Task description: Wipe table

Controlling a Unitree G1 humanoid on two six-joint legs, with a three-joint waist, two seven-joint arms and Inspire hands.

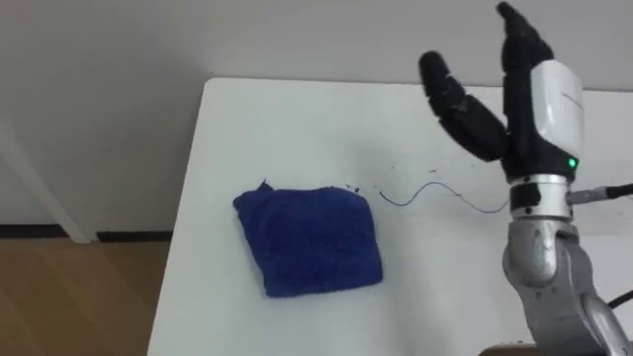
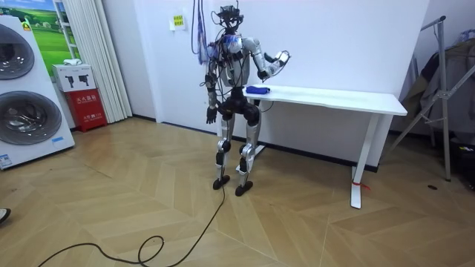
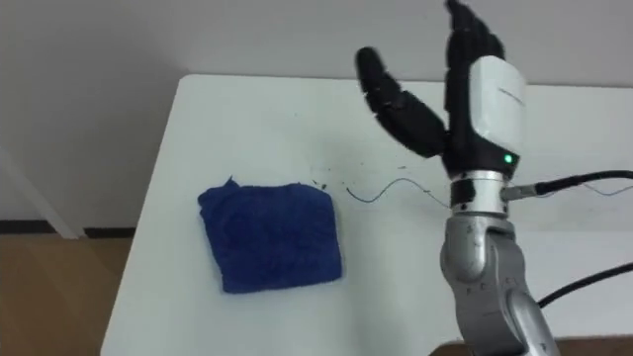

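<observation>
A folded blue cloth lies on the white table, near its left end and front edge. My right hand is raised above the table to the right of the cloth, open, fingers straight and pointing up, holding nothing. It is well apart from the cloth. A thin blue scribbled line and a few dark specks mark the tabletop between the cloth and the hand. In the room view I stand at the table's end with my left hand hanging down by my side.
The table stands against a white wall and stretches away to the room view's right. Wooden floor lies beyond its left edge. Washing machines and a red box stand far off at the room view's left.
</observation>
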